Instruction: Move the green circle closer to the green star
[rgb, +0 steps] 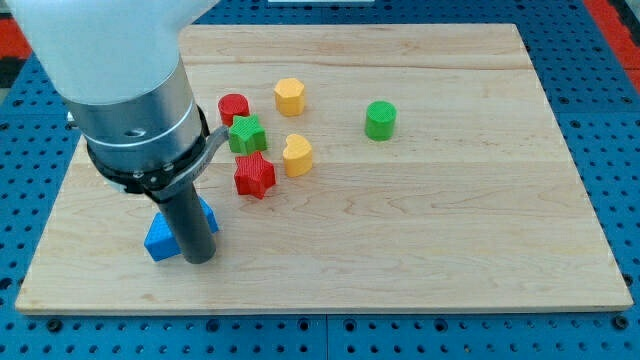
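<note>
1. Green, round and cylindrical, the green circle block sits alone toward the view's upper right of the pale wooden table, well apart from the green star block, which lies to its left inside a cluster.
2. From my tip, near the view's lower left and touching the blue block, the circle lies up and far to the right.
3. No claw exists on this rod, so nothing is grasped or released.
4. Around the star sit a red cylinder, a red star, a yellow heart and a yellow hexagon.
5. Bare wood lies between circle and star; approaching from the circle's right looks unobstructed.
</note>
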